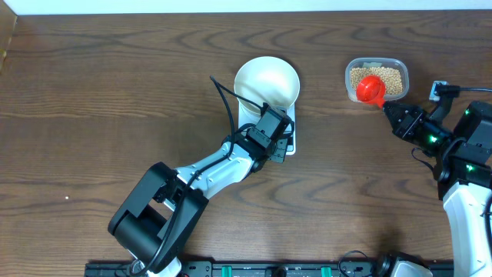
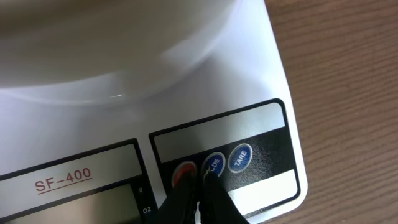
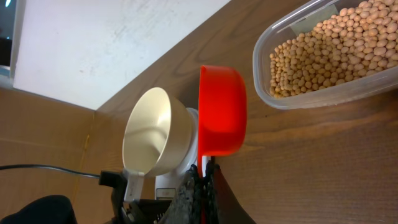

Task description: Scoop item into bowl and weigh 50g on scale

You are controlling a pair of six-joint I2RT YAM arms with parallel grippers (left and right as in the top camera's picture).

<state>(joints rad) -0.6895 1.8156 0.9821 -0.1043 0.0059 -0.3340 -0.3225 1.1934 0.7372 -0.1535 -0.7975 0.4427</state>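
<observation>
Wooden table carries the scale and a clear container.

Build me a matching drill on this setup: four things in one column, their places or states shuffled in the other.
Things:
1. bowl
2. beans
3. red scoop
4. left pincer

Places or states:
A. in the clear container
B. shut, tip at the buttons of the scale
C. on the scale, empty
D. held by the right pincer

Pairs: 1-C, 2-A, 3-D, 4-B.
</observation>
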